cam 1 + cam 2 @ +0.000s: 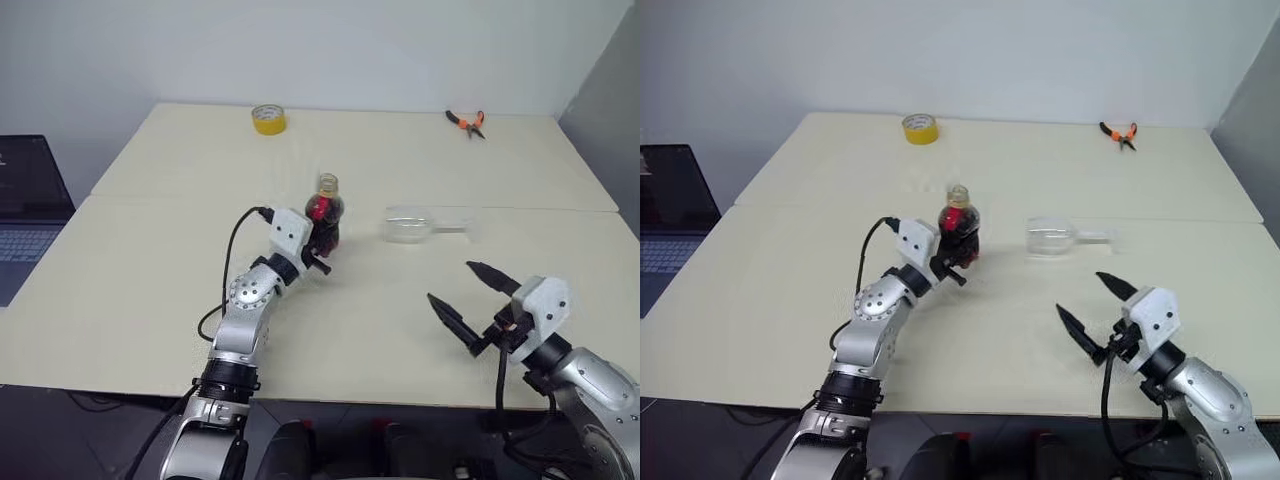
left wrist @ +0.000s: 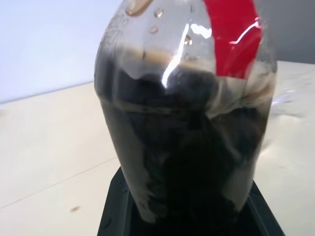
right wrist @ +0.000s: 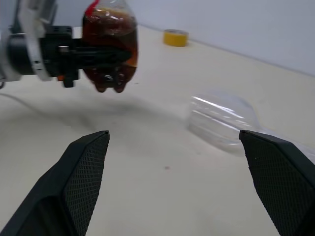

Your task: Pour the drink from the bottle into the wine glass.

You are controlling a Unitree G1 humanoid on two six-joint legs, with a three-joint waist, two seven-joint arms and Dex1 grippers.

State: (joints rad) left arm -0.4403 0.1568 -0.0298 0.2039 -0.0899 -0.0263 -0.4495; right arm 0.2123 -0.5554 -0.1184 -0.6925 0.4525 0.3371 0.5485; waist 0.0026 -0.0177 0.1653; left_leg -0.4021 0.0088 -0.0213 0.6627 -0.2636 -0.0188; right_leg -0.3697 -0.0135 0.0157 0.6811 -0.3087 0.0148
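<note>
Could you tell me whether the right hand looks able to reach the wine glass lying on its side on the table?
Probably yes. The right hand is open and empty, and bare table lies between it and the tipped wine glass. The left hand, holding the bottle, stays off to the side.

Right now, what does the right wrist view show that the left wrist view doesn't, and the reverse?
Right wrist view alone: the yellow tape roll far back, the open right gripper, and the left gripper holding the bottle lifted off the table.
Left wrist view alone: a close look through the bottle's wall, with the dark drink and droplets above the liquid line.
Both: the bottle with its red label, the drink, the wine glass lying on its side and the pale table.
</note>
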